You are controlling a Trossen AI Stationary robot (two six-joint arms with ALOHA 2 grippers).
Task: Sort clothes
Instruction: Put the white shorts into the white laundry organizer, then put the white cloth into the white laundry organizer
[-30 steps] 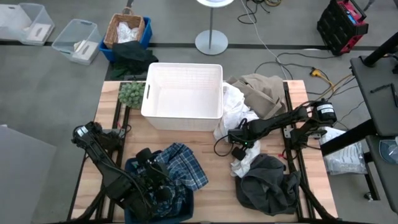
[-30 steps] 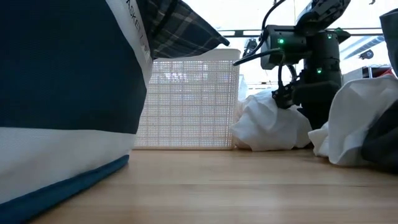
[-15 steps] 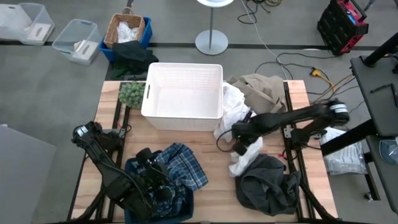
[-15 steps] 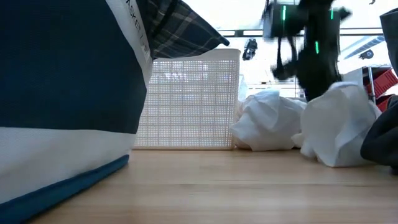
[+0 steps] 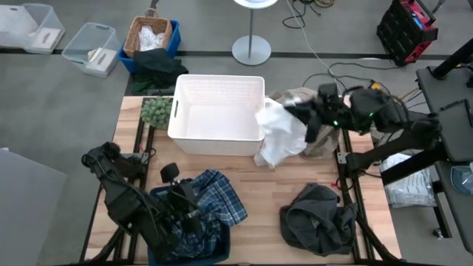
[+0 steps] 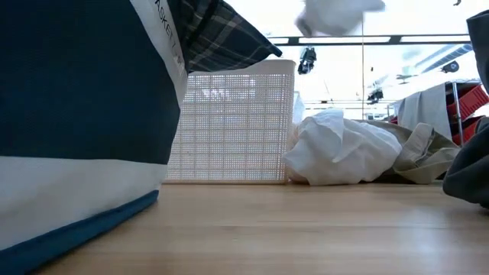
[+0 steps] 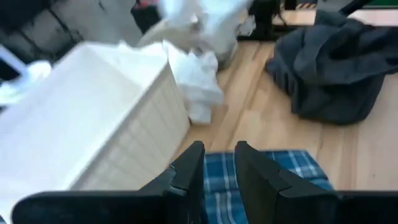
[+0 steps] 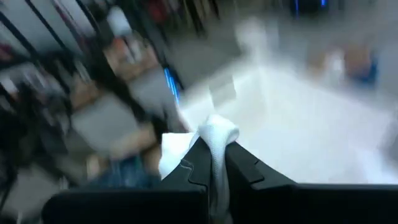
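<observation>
My right gripper (image 5: 301, 118) is shut on a white cloth (image 5: 282, 131) and holds it high beside the right end of the white basket (image 5: 218, 114). In the low view this cloth (image 6: 336, 15) shows at the top. Another white cloth (image 6: 336, 149) lies bunched on the table by the basket. The beige garment (image 5: 304, 98) lies at the far right and the dark grey garment (image 5: 318, 218) at the near right. The plaid shirt (image 5: 218, 199) hangs over the rim of the blue bag (image 5: 188, 240). Above the shirt, my left gripper (image 7: 219, 174) is slightly open, with nothing between its fingers. My right gripper pinches a bunched part of the white cloth (image 8: 216, 138) between its two fingers. Its arm reaches in from the table's right side. The cloth hangs slack below the fingers, lifted clear of the table; whether one layer or several is held does not show.
A green fuzzy lump (image 5: 157, 111) sits at the table's far left corner beside the basket. On the floor behind the table stand a wicker basket (image 5: 150, 35), clear bins (image 5: 90, 48) and a lamp base (image 5: 251, 50). Bare wood (image 5: 259, 222) lies between the bag and the grey garment.
My right gripper came down open onto a white cloth near the table's middle and shut on it. It then rose and went toward the far side with the cloth. That cloth is now lifted clear of the table, while the other white heap has stayed by the basket.
</observation>
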